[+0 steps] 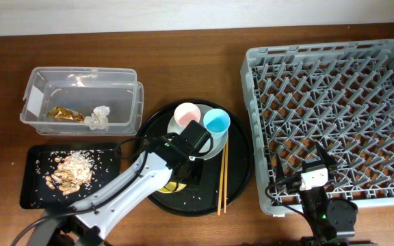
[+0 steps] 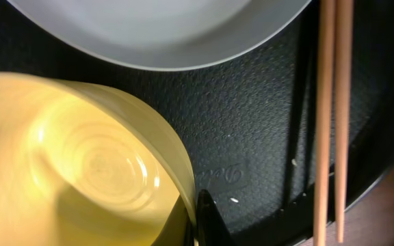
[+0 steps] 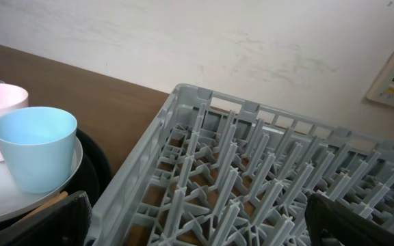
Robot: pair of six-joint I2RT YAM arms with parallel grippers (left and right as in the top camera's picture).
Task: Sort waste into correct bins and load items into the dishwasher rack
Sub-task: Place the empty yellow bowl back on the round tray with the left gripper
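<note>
I am viewing the left arm stretching diagonally from the near-left corner of the brown wooden table (image 1: 183, 55) to the large round black tray (image 2: 252, 137), with its left gripper (image 1: 191, 174) pointing down beside the yellow bowl (image 2: 94, 164). One dark finger (image 2: 207, 219) is touching the outside of the bowl's rim, and the jaws are already shut. The pale grey-white round plate (image 2: 163, 34) is lying just beyond the bowl, carrying the small pink cup (image 1: 185, 113) and small blue cup (image 1: 216, 121). The pair of wooden chopsticks (image 2: 334, 102) is lying along the round tray's right side.

The right arm is reaching forward at the near edge of the large grey lattice dishwasher rack (image 1: 334, 102). Its right gripper (image 3: 204, 232) is spread wide and gripping nothing.

The gold-brown wrapper (image 1: 65, 113) and white tissue (image 1: 98, 118) are lying in the clear rectangular plastic box (image 1: 33, 102). The beige food scraps (image 1: 70, 171) are lying in the shallow black rectangular tray (image 1: 29, 184).
</note>
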